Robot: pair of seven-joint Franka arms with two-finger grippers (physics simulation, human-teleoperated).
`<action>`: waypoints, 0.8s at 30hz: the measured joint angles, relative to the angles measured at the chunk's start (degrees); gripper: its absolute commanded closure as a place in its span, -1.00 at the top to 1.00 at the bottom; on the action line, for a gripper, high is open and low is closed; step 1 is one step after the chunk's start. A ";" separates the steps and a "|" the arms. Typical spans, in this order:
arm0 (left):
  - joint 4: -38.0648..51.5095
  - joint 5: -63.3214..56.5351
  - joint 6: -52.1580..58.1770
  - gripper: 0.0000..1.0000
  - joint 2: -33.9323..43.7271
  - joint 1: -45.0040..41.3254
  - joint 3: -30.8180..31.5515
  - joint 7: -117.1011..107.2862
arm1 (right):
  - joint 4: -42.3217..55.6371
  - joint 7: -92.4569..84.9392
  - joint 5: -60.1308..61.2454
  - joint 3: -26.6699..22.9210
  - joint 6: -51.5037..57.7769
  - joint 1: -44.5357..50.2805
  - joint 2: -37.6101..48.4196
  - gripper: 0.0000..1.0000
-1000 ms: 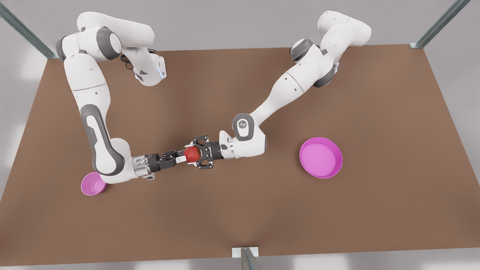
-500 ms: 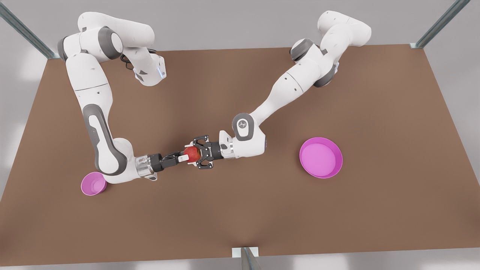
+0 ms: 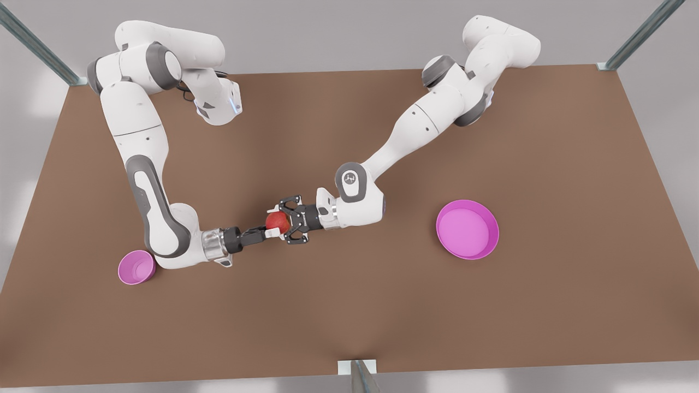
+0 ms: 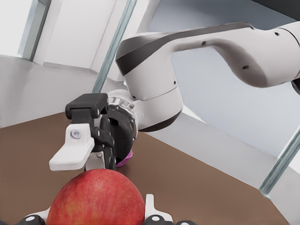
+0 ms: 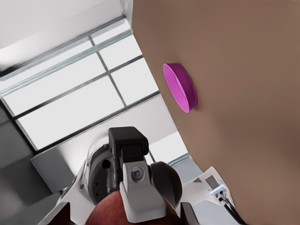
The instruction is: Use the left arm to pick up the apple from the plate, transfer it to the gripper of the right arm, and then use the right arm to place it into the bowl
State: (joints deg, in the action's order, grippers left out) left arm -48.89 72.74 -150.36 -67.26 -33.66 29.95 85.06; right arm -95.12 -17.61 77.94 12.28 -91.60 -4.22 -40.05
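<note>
The red apple (image 3: 277,219) hangs above the middle of the table with my left gripper (image 3: 276,222), the black claw coming from the front view's right, shut on it. In the left wrist view the apple (image 4: 96,199) sits between the claw's white pads. My right gripper (image 3: 267,230), on the silver-cuffed arm from the front view's left, is open and reaches the apple. One white fingertip pad (image 4: 70,150) lies just over the fruit. The pink bowl (image 3: 136,267) stands by the right arm's elbow. The magenta plate (image 3: 467,229) sits bare at the front view's right.
The brown table (image 3: 349,305) has metal frame posts at its corners (image 3: 639,33) and one at its front edge (image 3: 357,374). The plate (image 5: 180,89) appears edge-on in the right wrist view. Part of the bowl (image 4: 124,159) peeks from behind the right gripper.
The right arm has pushed its gripper toward the front view's right, closing in on the apple. The left gripper and the apple have shifted slightly up and to the left.
</note>
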 measured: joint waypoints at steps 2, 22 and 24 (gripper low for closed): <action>0.00 0.00 -0.04 0.45 0.00 0.00 0.00 0.03 | -0.06 -0.36 -0.04 0.00 -0.01 0.04 0.01 1.00; -0.05 -0.02 0.07 0.53 0.01 0.09 -0.26 0.20 | -2.56 -2.72 -0.56 1.31 1.21 -0.37 2.46 0.55; -0.08 0.00 0.16 0.99 0.07 0.09 -0.27 0.22 | -2.44 -2.85 -0.56 1.31 1.26 -0.52 2.46 0.56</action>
State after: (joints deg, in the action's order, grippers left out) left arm -48.97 72.75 -150.20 -67.20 -33.57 29.68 85.28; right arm -97.56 -20.46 77.38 13.59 -90.34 -4.74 -37.59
